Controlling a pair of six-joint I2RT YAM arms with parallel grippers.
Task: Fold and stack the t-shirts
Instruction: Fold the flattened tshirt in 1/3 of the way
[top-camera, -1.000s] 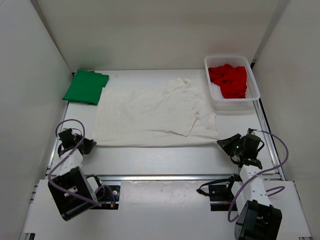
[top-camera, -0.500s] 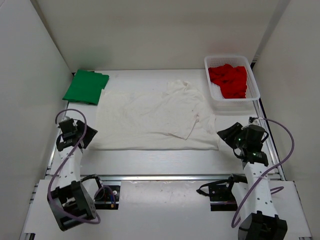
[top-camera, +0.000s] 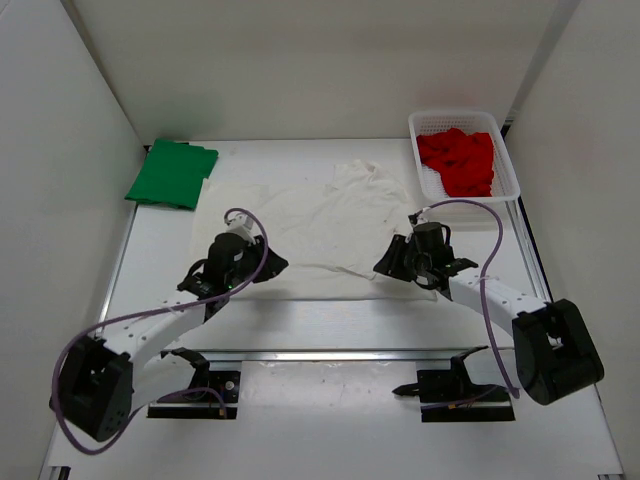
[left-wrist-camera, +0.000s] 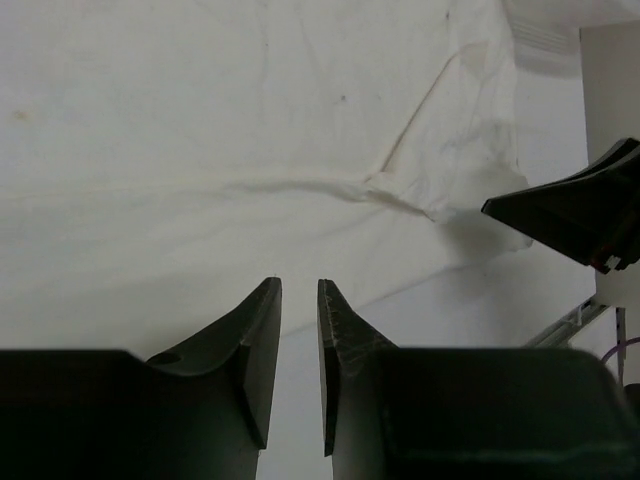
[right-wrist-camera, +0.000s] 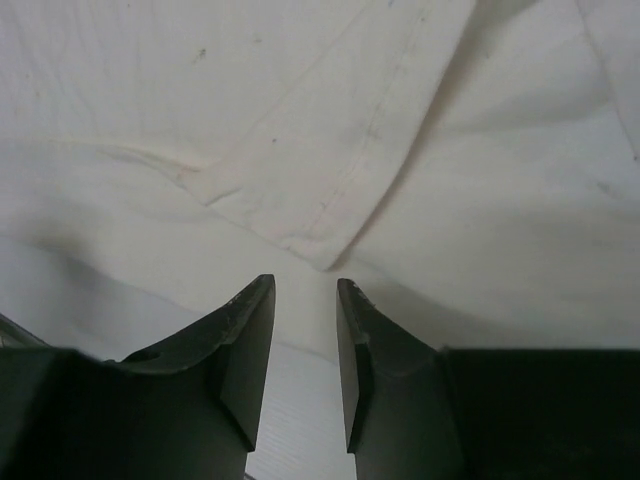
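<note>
Top external view: left arm (top-camera: 150, 335) and right arm (top-camera: 490, 293) stretched forward, angled inward, low over near hem of white t-shirt (top-camera: 320, 225) spread flat on table (top-camera: 330, 320). Left jaws narrowly parted, empty. Right jaws slightly narrower, empty, above folded sleeve edge. Green t-shirt (top-camera: 172, 172) folded, far-left corner. Red t-shirt (top-camera: 458, 160) bunched in basket (top-camera: 505, 192), far right.

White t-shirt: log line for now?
white t-shirt spread out | left end effector open, at near hem | right end effector open, by folded sleeve
</note>
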